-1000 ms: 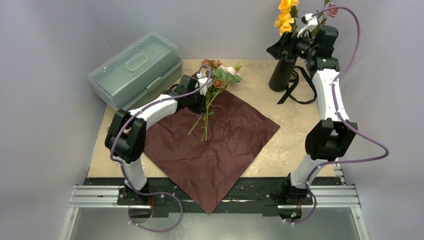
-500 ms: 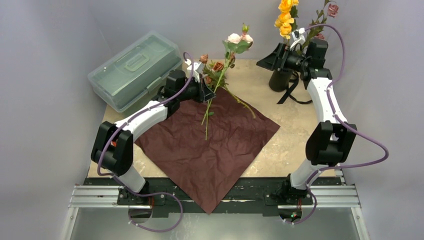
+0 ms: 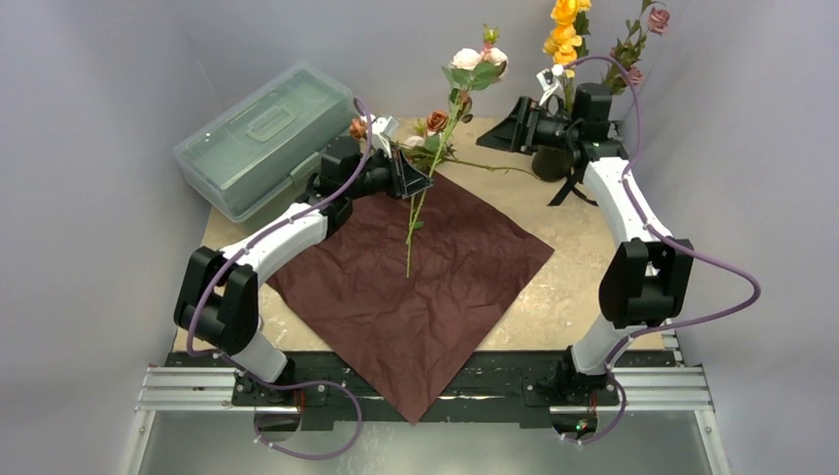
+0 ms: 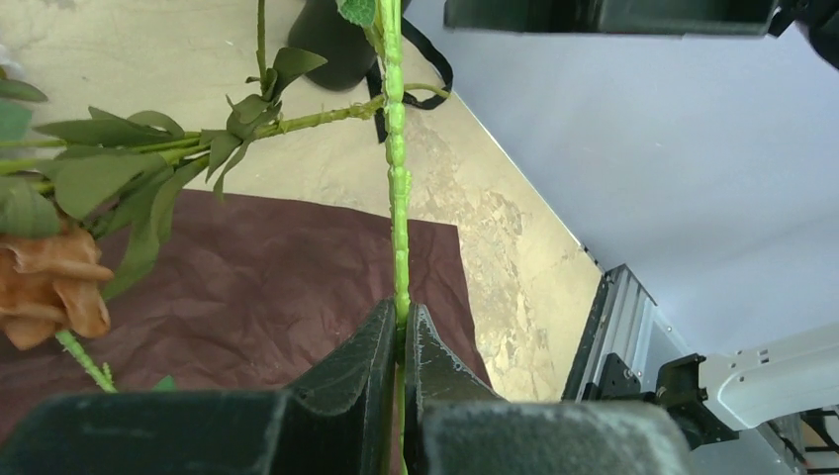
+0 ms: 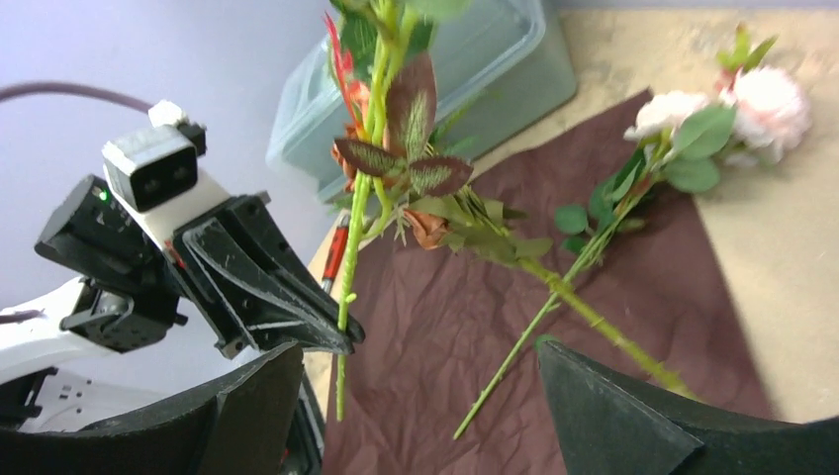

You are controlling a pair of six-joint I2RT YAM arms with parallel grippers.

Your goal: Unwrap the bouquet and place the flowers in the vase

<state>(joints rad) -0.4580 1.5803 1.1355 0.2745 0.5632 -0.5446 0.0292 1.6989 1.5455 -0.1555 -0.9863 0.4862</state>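
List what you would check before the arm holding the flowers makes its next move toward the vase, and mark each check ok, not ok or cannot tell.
1. Left tool shut on a green stem: ok.
2. Right tool open: ok.
3. Maroon paper off the flowers, spread on the table: ok.
4. Vase upright: ok.
5. Room in the vase mouth: cannot tell, the right arm hides it.
6. Every stem of the bunch gripped: cannot tell.
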